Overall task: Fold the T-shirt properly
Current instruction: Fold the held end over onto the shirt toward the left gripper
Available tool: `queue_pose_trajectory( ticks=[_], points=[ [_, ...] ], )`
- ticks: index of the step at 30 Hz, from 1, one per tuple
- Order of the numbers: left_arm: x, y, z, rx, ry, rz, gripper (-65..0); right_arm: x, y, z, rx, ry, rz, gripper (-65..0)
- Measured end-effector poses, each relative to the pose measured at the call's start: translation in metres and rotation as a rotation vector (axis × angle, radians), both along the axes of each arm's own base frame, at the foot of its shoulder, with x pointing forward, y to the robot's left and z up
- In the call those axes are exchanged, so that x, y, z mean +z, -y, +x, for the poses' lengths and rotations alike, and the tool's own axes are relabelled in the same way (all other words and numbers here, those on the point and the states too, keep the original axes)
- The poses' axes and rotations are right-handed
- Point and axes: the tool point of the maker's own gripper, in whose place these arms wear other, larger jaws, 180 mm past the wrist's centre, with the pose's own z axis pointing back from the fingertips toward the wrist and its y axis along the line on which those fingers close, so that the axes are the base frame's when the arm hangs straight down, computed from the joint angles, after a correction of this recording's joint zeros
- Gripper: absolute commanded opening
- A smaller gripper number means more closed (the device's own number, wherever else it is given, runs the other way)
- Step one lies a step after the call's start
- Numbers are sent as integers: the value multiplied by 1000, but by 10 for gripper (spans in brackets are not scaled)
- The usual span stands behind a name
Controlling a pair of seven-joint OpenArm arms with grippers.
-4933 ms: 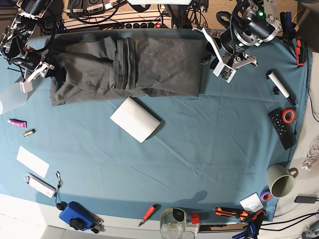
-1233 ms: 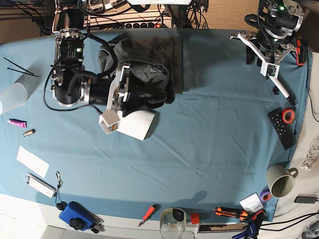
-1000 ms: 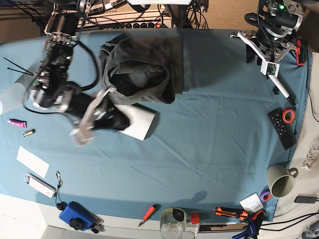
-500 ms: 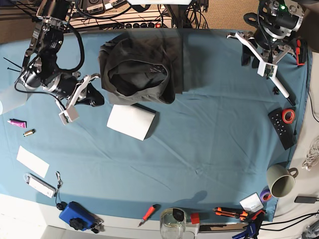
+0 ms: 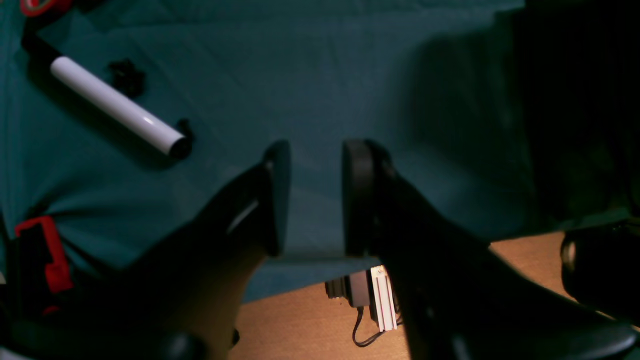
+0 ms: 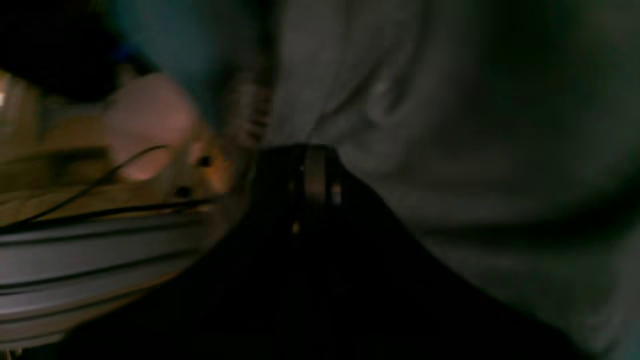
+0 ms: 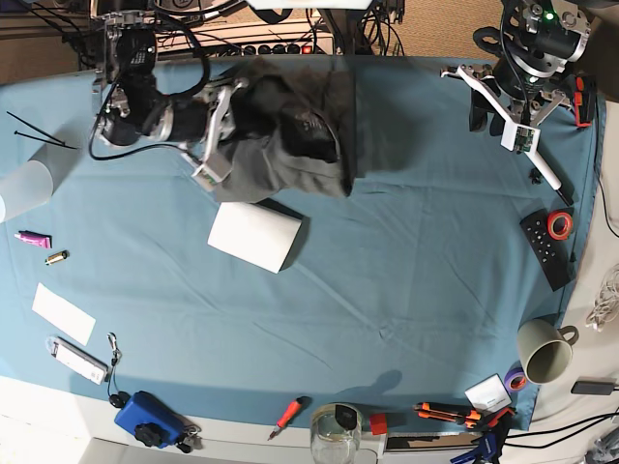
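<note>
In the left wrist view, the left gripper (image 5: 310, 197) hangs over bare blue cloth near the counter's edge, its jaws parted by a narrow gap with nothing between them; a white marker (image 5: 117, 111) lies at the upper left of the frame, and that arm has moved to its corner from the T-shirt's right edge. In the right wrist view, blurred and dim, the right gripper (image 6: 312, 172) has its jaws pressed together at mid-frame against grey fabric of the T-shirt (image 6: 450, 125); whether a fold is pinched between them cannot be told. In the base view, the right gripper (image 7: 221, 130), which half a second ago stood off to the left of the garment with its jaws shut, has swung back onto the left edge of the T-shirt (image 7: 300, 135), a crumpled, roughly squared bundle at the upper middle of the frame, just above a white card (image 7: 253, 235). That return likely means another tuck or smoothing pass, so the fold looks unfinished.
</note>
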Motion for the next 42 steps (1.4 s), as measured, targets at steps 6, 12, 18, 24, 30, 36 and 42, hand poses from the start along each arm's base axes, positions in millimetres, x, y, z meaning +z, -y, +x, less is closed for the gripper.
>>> queue_pose_trajectory(
  ticks=[6,12,18,24,30,36,42],
  points=[
    [0,0,0,0,0,0,-467,29,-21,-4,30,1,197,-650],
    [2,0,4,0,14,0,-467,11,-11,-4,29,2,81,-650],
    [2,0,4,0,14,0,-467,10,0,4,0,33,28,-650],
    [2,0,4,0,10,0,-467,-8,40,36,-102,108,-207,-650],
    [4,5,4,-6,17,-32,-467,-35,34,30,-117,8,-170,-650],
    [4,7,5,-8,19,-42,-467,-35,43,60,-203,24,-197,-650],
    [4,7,5,-8,20,-43,-467,3,20,65,-91,101,-75,-650]
  ],
)
